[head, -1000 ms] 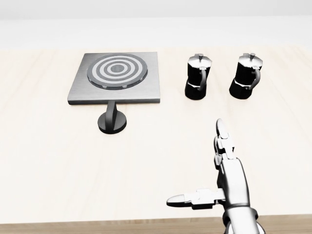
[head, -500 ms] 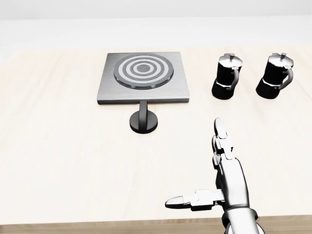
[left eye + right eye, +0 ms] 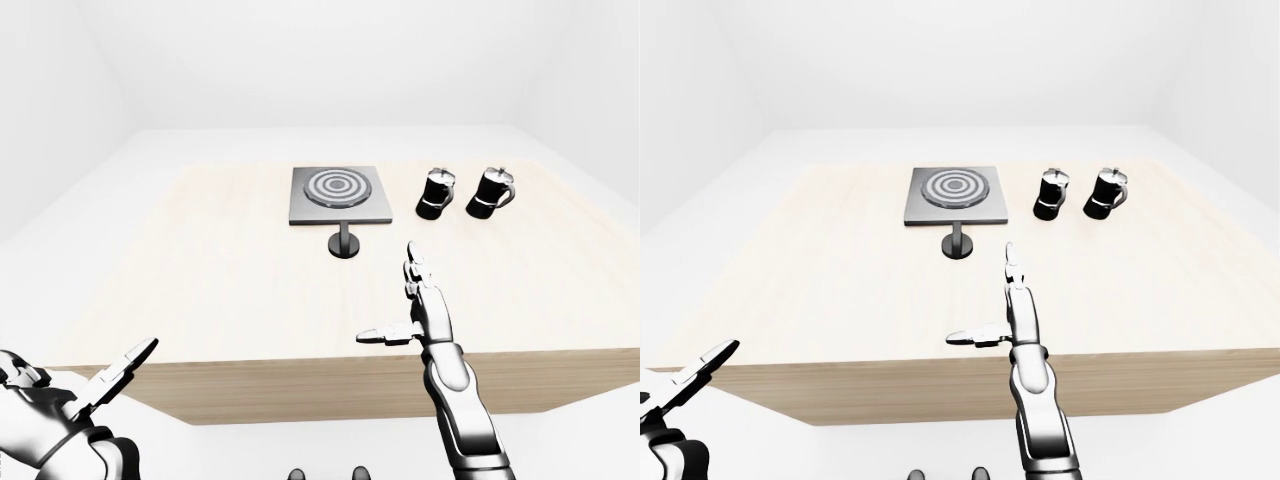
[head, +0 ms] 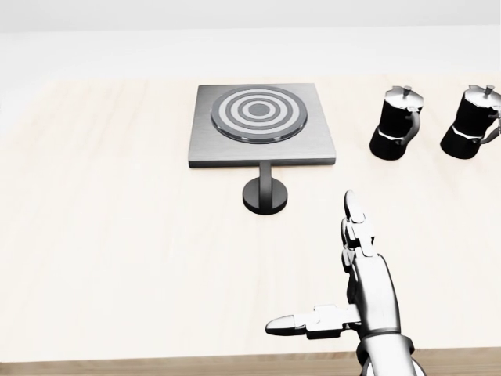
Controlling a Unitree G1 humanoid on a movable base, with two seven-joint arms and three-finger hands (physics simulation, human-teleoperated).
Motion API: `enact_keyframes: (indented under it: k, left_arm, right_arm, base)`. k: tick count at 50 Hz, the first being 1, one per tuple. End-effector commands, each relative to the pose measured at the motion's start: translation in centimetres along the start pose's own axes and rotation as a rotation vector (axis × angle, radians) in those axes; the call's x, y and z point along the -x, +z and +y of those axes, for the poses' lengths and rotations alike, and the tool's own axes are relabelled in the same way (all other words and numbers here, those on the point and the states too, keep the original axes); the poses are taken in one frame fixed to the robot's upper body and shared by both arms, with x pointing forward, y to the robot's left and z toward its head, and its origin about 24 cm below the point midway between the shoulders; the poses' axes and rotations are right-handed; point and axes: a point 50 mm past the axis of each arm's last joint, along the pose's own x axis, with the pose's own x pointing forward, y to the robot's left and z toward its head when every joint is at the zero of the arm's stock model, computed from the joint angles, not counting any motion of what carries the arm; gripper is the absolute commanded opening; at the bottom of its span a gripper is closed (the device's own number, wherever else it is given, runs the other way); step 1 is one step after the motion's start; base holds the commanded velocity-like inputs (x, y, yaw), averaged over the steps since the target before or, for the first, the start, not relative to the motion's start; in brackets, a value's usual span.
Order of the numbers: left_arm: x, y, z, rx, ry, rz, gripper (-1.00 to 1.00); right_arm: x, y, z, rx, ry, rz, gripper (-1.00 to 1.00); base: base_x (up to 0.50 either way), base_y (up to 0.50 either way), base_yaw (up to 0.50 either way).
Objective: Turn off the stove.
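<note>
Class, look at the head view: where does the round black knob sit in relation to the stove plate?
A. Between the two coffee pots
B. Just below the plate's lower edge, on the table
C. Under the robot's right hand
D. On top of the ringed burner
B: the knob stands on the table just below the lower edge of the stove plate, left of the two coffee pots and apart from the open right hand.

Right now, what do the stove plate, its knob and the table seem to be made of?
Stove plate: looks like brushed grey metal, with a faint streaked sheen. Knob: dark and glossy, metal or plastic, I cannot tell which. Table: pale wood, judging by the light grain lines, with a matte finish.
</note>
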Motion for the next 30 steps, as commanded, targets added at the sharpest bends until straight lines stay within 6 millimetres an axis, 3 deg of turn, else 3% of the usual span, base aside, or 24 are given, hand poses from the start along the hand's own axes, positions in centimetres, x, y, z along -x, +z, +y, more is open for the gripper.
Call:
enact_keyframes:
  k: [1, 30]
  left_arm:
    - [0.07, 0.06, -0.01, -0.004, -0.003, -0.002, 1.0]
    - [0.03, -0.26, -0.14, -0.011, -0.006, 0.008, 1.0]
  right_arm:
    - [0.02, -0.05, 0.0, 0.001, 0.001, 0.001, 1.0]
    - [-0.04, -0.1, 0.27, 0.0, 0.019, 0.008, 1.0]
  base:
    - [0.01, 0.06, 0.0]
    - [0.02, 0.0, 0.0]
